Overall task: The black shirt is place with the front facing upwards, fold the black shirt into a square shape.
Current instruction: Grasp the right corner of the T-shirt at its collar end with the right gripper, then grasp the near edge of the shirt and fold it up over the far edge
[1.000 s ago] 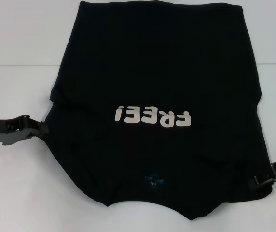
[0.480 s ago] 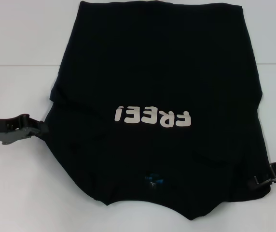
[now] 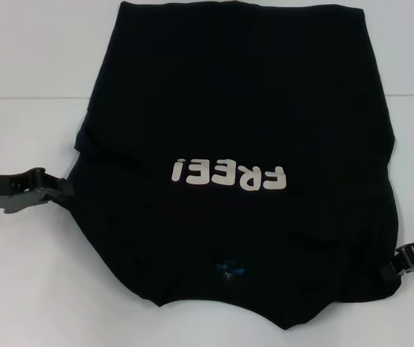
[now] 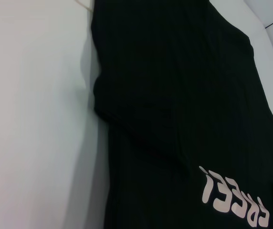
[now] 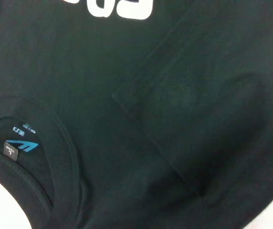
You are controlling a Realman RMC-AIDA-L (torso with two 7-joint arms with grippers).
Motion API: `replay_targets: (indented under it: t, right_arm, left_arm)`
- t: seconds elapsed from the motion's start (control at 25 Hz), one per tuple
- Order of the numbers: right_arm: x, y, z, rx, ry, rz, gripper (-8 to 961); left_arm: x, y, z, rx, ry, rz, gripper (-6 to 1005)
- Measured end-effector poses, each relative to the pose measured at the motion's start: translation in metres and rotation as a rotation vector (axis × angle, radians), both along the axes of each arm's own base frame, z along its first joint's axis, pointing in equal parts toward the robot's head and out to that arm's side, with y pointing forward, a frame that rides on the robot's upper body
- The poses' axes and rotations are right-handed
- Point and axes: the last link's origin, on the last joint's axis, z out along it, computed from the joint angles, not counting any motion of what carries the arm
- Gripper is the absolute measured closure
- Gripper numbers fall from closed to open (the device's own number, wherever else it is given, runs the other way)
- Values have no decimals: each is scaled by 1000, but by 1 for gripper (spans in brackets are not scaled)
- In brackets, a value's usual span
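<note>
Right gripper (image 3: 389, 271) still at black shirt (image 3: 236, 108) edge; jaws' state unclear on both.

Black shirt (image 3: 236, 137): short-sleeved, spread front up on white tabletop (image 3: 26, 50), both sleeves folded inward over the body. Cream "FREE!" lettering (image 3: 229, 174) reads upside down across the middle. Blue neck label (image 3: 230, 270) lies at the collar, near the lower edge. Left gripper (image 3: 61, 189): at the shirt's left edge, touching the cloth. Right gripper (image 3: 391, 269): at the shirt's lower right corner, against the fabric.
</note>
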Motion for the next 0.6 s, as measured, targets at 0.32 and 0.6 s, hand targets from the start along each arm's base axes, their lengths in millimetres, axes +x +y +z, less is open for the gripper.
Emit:
replay_targets:
  t: [0.32, 0.6]
  right_arm:
    - [0, 0, 0, -2, 0, 1, 910]
    - [-4, -4, 8, -45, 28, 20, 934]
  left_arm:
    - [1, 0, 1, 10, -11, 0, 987]
    - [1, -8, 0, -23, -50, -2, 988]
